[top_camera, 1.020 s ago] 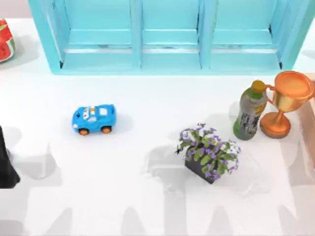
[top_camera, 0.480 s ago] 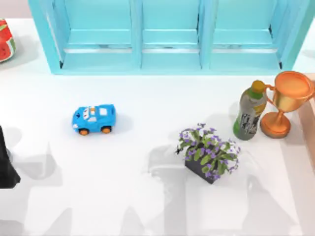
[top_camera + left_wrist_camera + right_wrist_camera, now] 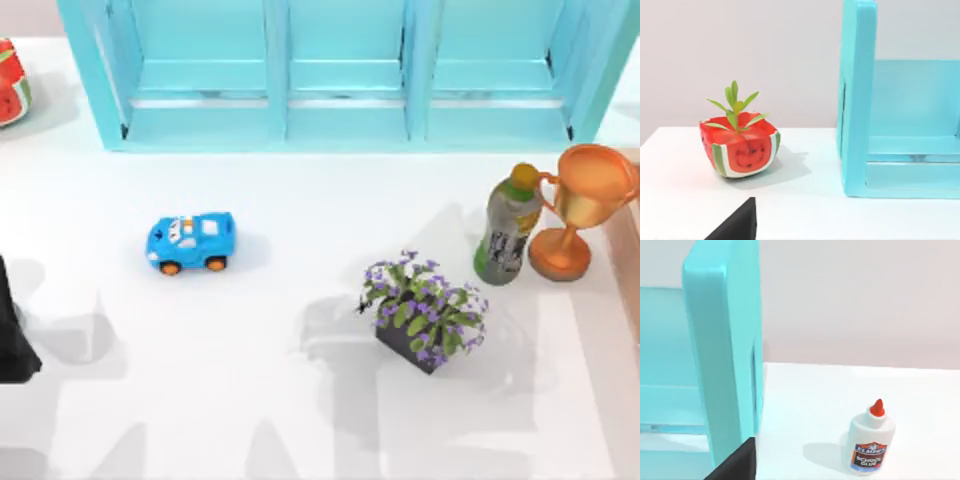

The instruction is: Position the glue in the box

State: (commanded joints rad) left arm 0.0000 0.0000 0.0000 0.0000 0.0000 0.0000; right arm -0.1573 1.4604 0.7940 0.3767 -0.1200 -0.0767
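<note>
Since a second ago only the shadows on the white surface [image 3: 300,420] have shifted; nothing on it has moved.

From above, the left arm [image 3: 12,330] sits parked at the left edge, away from the toy car [image 3: 190,242], flower planter [image 3: 425,318], drink bottle [image 3: 507,226] and trophy [image 3: 585,205].

The left wrist view takes in a watermelon planter [image 3: 739,148] beside the turquoise box [image 3: 900,125].

In the right wrist view the glue bottle [image 3: 870,444] stands upright just past the box's side, so a reach looks next. I cannot tell how either end effector is set.
</note>
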